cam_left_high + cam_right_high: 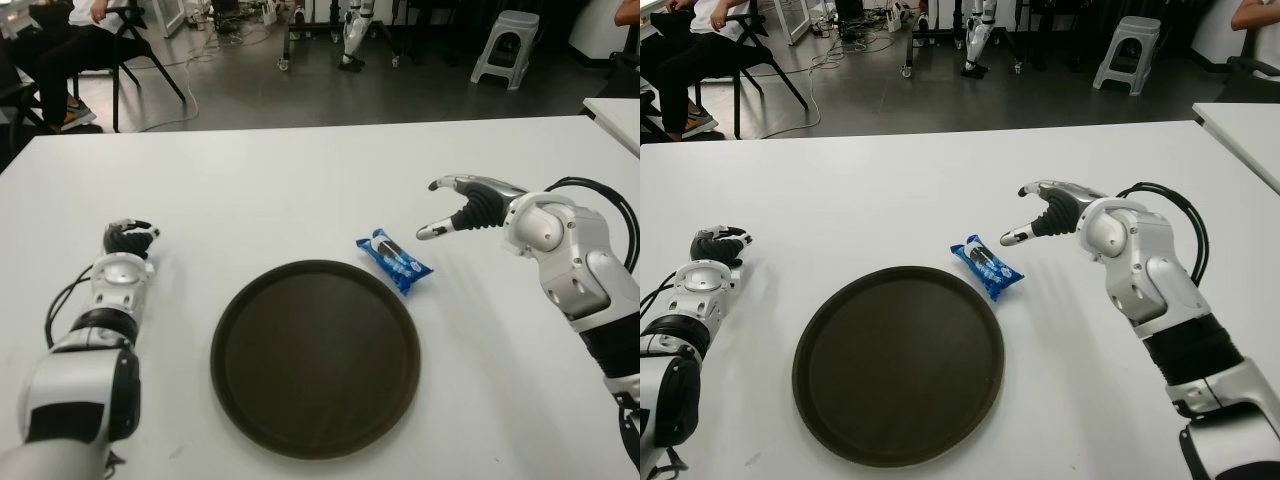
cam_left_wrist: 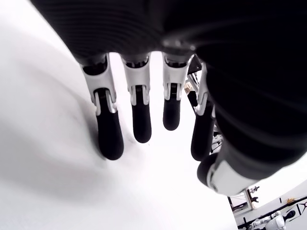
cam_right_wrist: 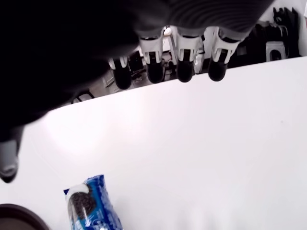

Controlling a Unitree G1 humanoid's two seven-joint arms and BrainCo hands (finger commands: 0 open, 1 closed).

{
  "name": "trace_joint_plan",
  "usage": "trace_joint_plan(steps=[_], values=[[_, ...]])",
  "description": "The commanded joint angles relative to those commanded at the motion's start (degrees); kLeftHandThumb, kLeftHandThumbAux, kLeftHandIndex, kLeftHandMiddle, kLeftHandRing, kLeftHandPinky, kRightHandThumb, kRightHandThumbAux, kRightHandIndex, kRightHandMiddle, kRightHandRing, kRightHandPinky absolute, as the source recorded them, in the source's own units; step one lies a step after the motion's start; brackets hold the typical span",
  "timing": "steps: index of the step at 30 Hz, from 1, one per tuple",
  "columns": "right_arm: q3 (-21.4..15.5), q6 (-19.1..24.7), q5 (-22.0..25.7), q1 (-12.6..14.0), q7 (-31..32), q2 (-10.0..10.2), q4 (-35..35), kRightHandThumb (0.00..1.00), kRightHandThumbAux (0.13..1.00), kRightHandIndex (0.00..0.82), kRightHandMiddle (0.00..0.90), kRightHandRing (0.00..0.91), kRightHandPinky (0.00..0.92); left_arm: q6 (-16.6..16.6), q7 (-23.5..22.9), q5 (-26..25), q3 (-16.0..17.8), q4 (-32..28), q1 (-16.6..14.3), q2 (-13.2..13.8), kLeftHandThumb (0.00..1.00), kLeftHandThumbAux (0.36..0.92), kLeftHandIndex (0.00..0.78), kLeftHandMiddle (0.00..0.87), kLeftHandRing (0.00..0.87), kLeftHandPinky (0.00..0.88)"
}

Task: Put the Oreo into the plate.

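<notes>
1. We see the Oreo pack (image 1: 394, 260) lying on the white desk (image 1: 300, 190), just beside the far right rim of the dark round plate (image 1: 240, 400), outside it.
2. We find the right robot hand (image 1: 455, 208) held above the desk just to the right of the pack, fingers spread and grasping nothing.
3. We see the left robot hand (image 1: 128, 240) to the left of the plate, well apart from it, fingers relaxed and empty.
</notes>
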Motion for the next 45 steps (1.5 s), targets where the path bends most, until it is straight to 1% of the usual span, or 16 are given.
trace_joint_plan(steps=[6, 10, 14, 16, 21, 23, 24, 26, 28, 30, 37, 45], values=[[0.1, 0.0, 0.8, -0.4, 2.4, -0.1, 0.1, 0.0, 0.499, 0.0, 0.0, 0.0, 0.0, -0.1, 0.2, 0.0, 0.0, 0.0, 0.0, 0.0, 0.673, 0.723, 0.398, 0.155, 0.184, 0.183], [-0.1, 0.0, 1.3, 0.0, 3.0, 0.1, -0.2, 0.0, 0.508, 0.0, 0.0, 0.0, 0.0, 0.0, 0.0, -0.1, 0.1, 0.0, -0.1, 0.0, 0.676, 0.722, 0.399, 0.168, 0.196, 0.199], [0.6, 0.1, 1.1, -0.1, 3.8, 0.1, -0.2, 0.0, 0.509, 0.0, 0.0, 0.0, 0.0, 0.2, 0.3, 0.2, -0.2, 0.0, -0.2, 0.0, 0.677, 0.722, 0.399, 0.174, 0.201, 0.204], [1.1, -0.1, 0.8, -0.2, 3.6, 0.5, 0.3, 0.0, 0.503, 0.0, 0.0, 0.0, 0.0, 0.3, 0.4, 0.2, -0.3, 0.0, -0.2, 0.0, 0.676, 0.722, 0.399, 0.174, 0.202, 0.2], [3.6, 0.2, -0.9, -1.5, 4.1, 1.8, 1.8, 0.0, 0.513, 0.0, 0.0, 0.0, 0.0, 0.5, 0.5, 0.2, -0.3, 0.0, -0.3, -0.1, 0.675, 0.722, 0.399, 0.175, 0.202, 0.205], [5.4, 1.2, -2.4, -2.2, 4.7, 2.6, 2.4, 0.0, 0.519, 0.0, 0.0, 0.0, 0.0, 0.3, 0.3, 0.0, 0.0, 0.0, -0.3, -0.2, 0.676, 0.722, 0.399, 0.176, 0.204, 0.21], [6.2, 1.4, -3.1, -2.6, 4.4, 3.3, 3.4, 0.0, 0.524, 0.0, 0.0, 0.0, 0.0, 0.2, 0.2, -0.2, 0.1, -0.1, -0.3, -0.3, 0.678, 0.721, 0.4, 0.177, 0.206, 0.217], [7.0, 1.5, -3.8, -3.0, 3.9, 4.1, 4.6, 0.0, 0.534, 0.0, 0.0, 0.0, 0.0, 0.1, 0.1, -0.3, 0.3, -0.1, -0.3, -0.3, 0.679, 0.72, 0.401, 0.18, 0.21, 0.23], [7.9, 0.7, -4.6, -3.7, 1.6, 5.6, 8.4, 0.0, 0.542, 0.0, 0.0, 0.0, 0.0, 0.0, 0.1, -0.4, 0.4, -0.1, -0.3, -0.4, 0.679, 0.72, 0.401, 0.18, 0.211, 0.234], [8.4, 0.2, -5.2, -4.3, -0.1, 6.4, 10.7, 0.0, 0.555, 0.0, 0.0, 0.0, 0.0, -0.1, 0.1, -0.5, 0.6, -0.1, -0.2, -0.5, 0.679, 0.72, 0.401, 0.18, 0.212, 0.235], [9.9, -0.2, -7.0, -6.4, -2.9, 8.1, 15.6, 0.0, 0.612, 0.0, 0.0, 0.0, 0.0, -0.1, 0.3, -0.5, 0.8, 0.0, -0.3, -0.6, 0.676, 0.72, 0.4, 0.18, 0.205, 0.217], [11.4, 0.5, -8.9, -7.9, -5.3, 10.4, 19.7, 0.0, 0.64, 0.0, 0.0, 0.0, 0.0, -0.2, 0.4, -0.5, 1.0, 0.0, -0.2, -0.7, 0.675, 0.719, 0.4, 0.179, 0.197, 0.213]])
